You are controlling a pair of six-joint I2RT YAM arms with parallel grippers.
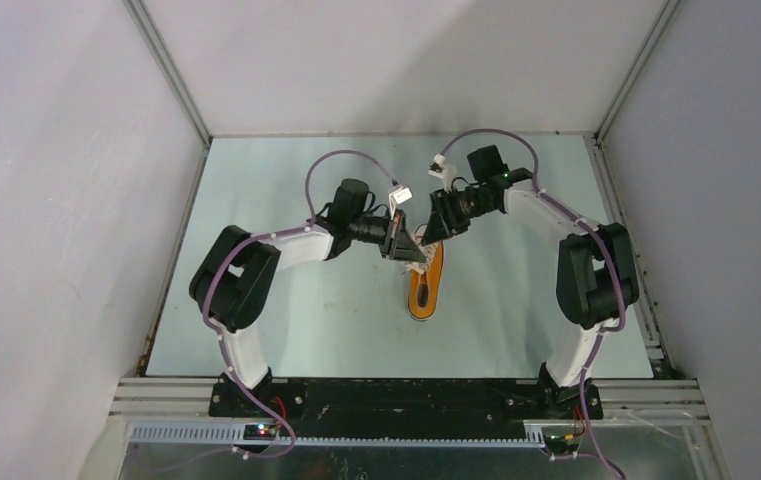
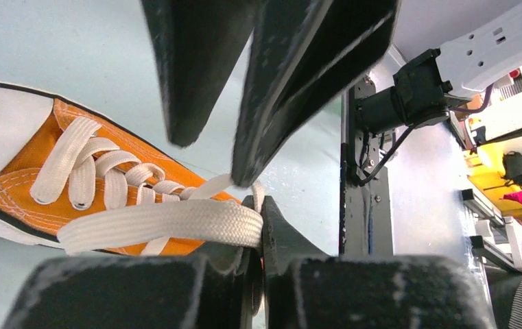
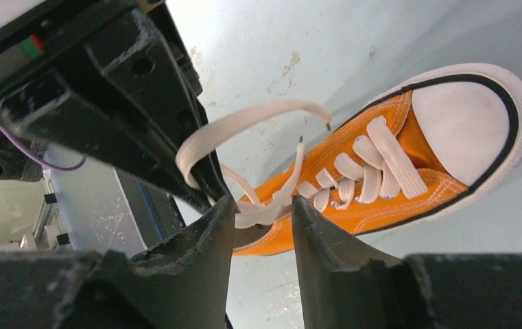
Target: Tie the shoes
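Left gripper (image 2: 258, 236) is clenched on a flat loop of white lace (image 2: 162, 223). Right gripper (image 3: 263, 205) stands released, jaws apart, with lace strands passing between them. Both meet over the orange shoe (image 1: 424, 287), which rests sole-down at mid-table (image 1: 286, 330).

The sneaker (image 1: 424, 290) lies on the table (image 1: 286, 330), left jaws and right jaws meeting over its laces (image 2: 162, 223).

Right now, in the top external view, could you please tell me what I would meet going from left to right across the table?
Left arm's black elbow → orange sneaker → right arm's black elbow. The left tool and right tool overlap the sneaker, so I omit them.
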